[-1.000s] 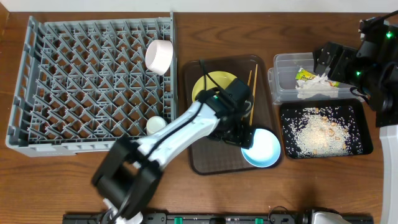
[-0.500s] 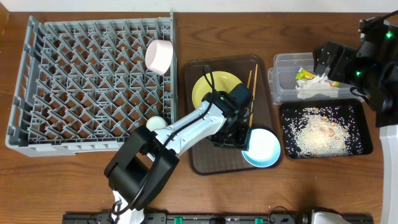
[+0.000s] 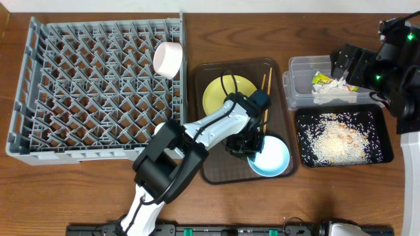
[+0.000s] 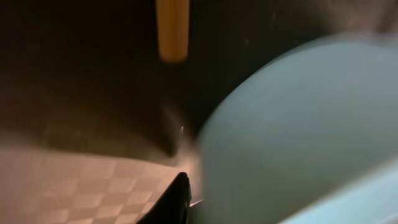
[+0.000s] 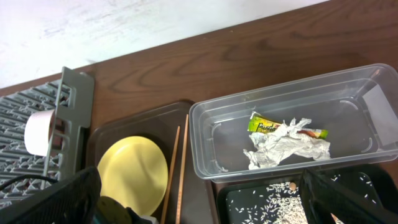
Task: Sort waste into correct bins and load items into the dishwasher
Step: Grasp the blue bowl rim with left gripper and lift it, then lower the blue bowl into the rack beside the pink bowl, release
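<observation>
Overhead, our left fingers (image 3: pixel 243 145) clamp the light blue bowl (image 3: pixel 270 159); we should lift it level; right fingers (image 5: pixel 348 199) stand apart.

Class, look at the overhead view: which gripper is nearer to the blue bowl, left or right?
Left. The left gripper is shut on the rim of the blue bowl, on the brown tray. The right gripper hangs open over the clear tub, well away from the bowl.

We look at a lab bench staged as a kitchen: a wooden table (image 3: pixel 65 190) with a plain pale backdrop (image 5: pixel 124 18), a dish rack (image 3: pixel 92 85) upper left, a robot arm (image 3: pixel 210 128) mid-frame.
</observation>
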Controlling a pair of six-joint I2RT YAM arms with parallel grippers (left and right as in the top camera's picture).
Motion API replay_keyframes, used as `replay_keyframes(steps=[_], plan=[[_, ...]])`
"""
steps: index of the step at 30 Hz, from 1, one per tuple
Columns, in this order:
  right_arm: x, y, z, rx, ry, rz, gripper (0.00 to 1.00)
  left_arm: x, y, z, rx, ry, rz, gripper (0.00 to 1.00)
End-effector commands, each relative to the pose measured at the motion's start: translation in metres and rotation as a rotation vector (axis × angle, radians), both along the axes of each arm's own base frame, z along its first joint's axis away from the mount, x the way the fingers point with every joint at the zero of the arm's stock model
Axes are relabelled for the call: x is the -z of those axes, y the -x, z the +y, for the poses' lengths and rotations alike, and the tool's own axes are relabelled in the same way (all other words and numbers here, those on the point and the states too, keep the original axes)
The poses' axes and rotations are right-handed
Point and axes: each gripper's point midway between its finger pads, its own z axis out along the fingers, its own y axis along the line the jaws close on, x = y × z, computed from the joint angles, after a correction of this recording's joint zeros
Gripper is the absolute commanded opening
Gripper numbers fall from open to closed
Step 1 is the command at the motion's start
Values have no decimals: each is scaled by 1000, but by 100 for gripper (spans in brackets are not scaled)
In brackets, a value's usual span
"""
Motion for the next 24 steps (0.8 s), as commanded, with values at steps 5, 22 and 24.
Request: replay_keyframes(steps=[5, 22, 24], plan=[[0, -1, -4, 25, -6, 3, 99, -35, -13, 3, -15, 47, -24, 7], [0, -1, -4, 24, -6, 3, 99, -291, -120, 357, -582, -1133, -1163, 7], [0, -1, -4, 24, -6, 3, 99, -291, -119, 366, -580, -1245, -1184, 8]])
